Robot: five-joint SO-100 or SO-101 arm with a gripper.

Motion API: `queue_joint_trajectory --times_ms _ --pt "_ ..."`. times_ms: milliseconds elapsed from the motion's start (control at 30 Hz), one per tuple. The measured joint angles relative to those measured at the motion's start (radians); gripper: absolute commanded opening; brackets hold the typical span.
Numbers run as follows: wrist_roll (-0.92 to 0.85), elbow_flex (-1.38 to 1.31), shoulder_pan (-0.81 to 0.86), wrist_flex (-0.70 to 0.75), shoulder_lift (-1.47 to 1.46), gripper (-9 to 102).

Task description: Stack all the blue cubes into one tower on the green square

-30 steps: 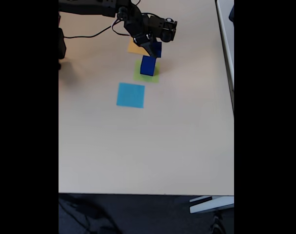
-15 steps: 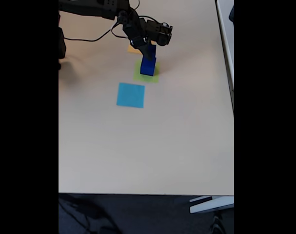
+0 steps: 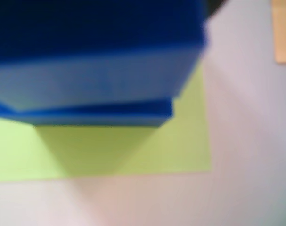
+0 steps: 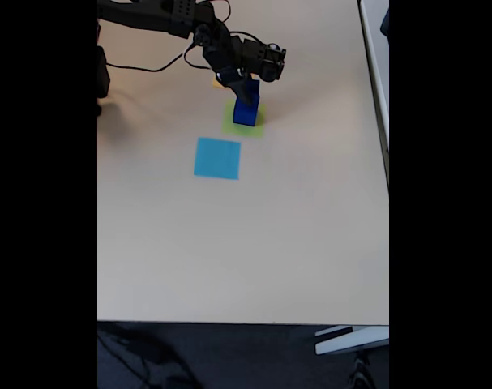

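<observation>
In your wrist view, one dark blue solid cube is held above another, blurred, on the flat lime-green paper square. In your fixed view one blue cube stands on the green square; the black gripper holds the other above it, the jaws parted as wide as the cube.

In the fixed view the black arm reaches in from the table's far left corner, running along the far edge toward the middle; its wrist bends downward, and the gripper points down at the tabletop. The jaws are parted around the blue cube they hold.
</observation>
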Motion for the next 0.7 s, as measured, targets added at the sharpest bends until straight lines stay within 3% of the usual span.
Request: queue_joint_trajectory --times_ms 700 --pt "0.009 0.034 0.012 -0.006 0.0 7"
